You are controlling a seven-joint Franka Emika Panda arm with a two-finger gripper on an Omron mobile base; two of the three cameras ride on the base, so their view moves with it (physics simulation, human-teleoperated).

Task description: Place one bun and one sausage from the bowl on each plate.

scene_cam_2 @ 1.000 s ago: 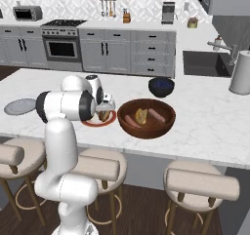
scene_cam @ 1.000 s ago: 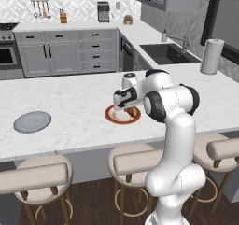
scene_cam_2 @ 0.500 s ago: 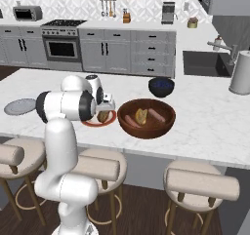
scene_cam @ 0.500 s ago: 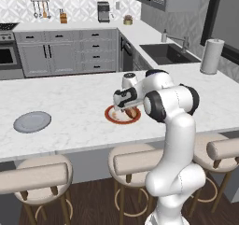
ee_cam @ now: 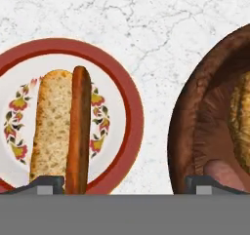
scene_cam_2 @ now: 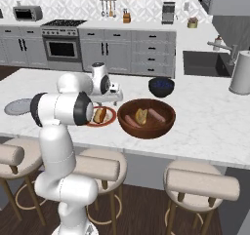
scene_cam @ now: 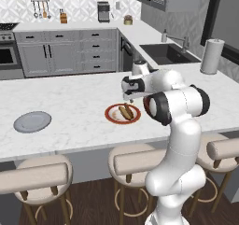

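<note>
1. Hovering over the red-rimmed plate point(ee_cam: 128, 88), the gripper point(ee_cam: 124, 184) is seen spread wide, empty.
2. A bun point(ee_cam: 52, 124) and sausage point(ee_cam: 80, 127) are laid side by side there.
3. The bowl point(scene_cam_2: 146, 118) is set just beside.

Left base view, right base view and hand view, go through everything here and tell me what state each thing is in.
Red-rimmed plate: holds one bun and one sausage, side by side.
Grey plate: bare.
Bowl: holds a bun and sausages.
Gripper: open, holding nothing, above the counter between plate and bowl.
</note>
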